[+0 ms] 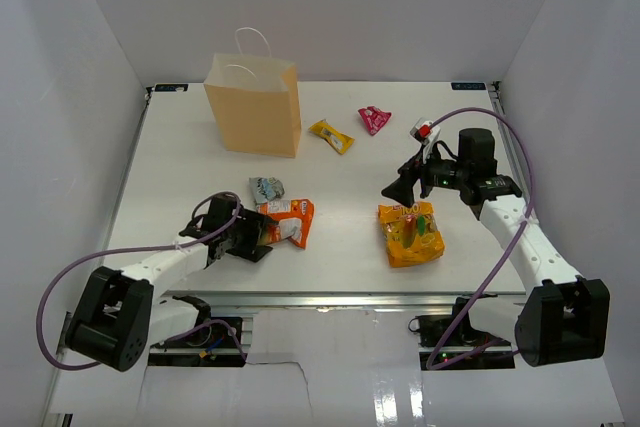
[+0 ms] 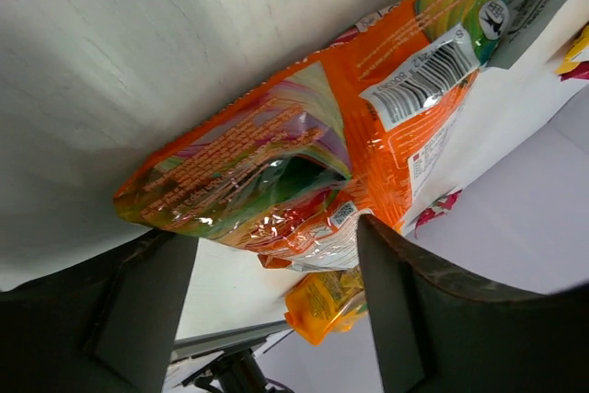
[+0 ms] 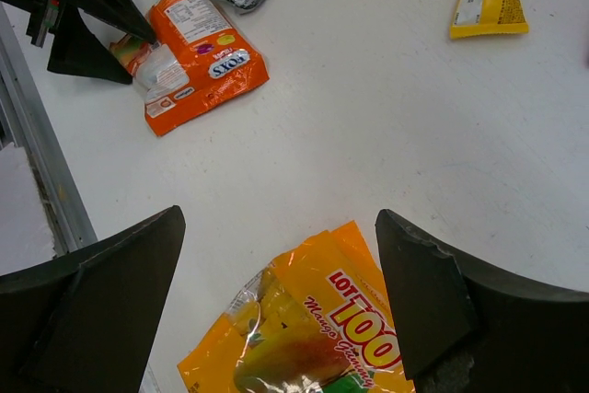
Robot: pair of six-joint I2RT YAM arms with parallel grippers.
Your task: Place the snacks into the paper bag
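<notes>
Left claw point(image 1: 262, 235) gapes at the orange pouch's point(image 1: 291, 219) end (not clamped on it), right claw point(image 1: 398, 189) hangs released over the chip bag point(image 1: 411, 236), paper bag point(image 1: 255, 112) upright beyond, far left.

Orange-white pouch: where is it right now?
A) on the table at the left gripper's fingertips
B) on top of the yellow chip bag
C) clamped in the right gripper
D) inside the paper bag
A: the orange-white pouch lies on the table right at the tips of the left gripper, whose fingers stand spread apart in the left wrist view.
</notes>
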